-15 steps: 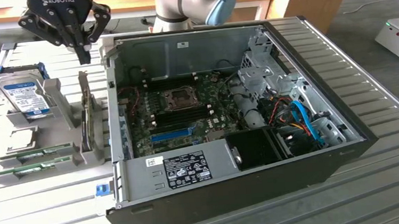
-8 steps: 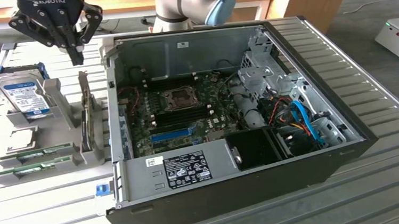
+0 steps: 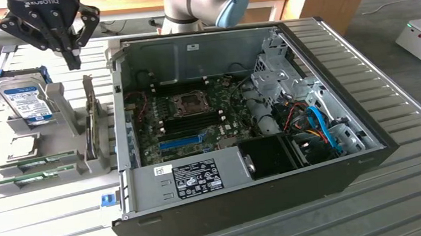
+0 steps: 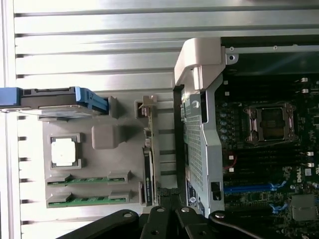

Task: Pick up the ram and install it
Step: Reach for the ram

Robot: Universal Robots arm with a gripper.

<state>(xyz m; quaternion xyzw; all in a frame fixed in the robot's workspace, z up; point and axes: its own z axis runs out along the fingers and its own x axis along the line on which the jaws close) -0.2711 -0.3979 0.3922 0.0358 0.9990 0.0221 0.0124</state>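
- Ribbed metal surface (image 3: 413,153) carries an open computer case (image 3: 351,180) and a grey holder (image 3: 70,170); a wooden desk (image 3: 134,14) stands behind.
- The ram (image 3: 40,163) lies in the holder beside its twin.
- The hand (image 3: 73,62) hangs clenched and empty above the holder.

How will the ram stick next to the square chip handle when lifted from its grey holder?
The ram stick looks thin, so probably light and stiff. It seems to stand on edge in the grey holder, so tilting might bind it. Its slim edge offers little grip.
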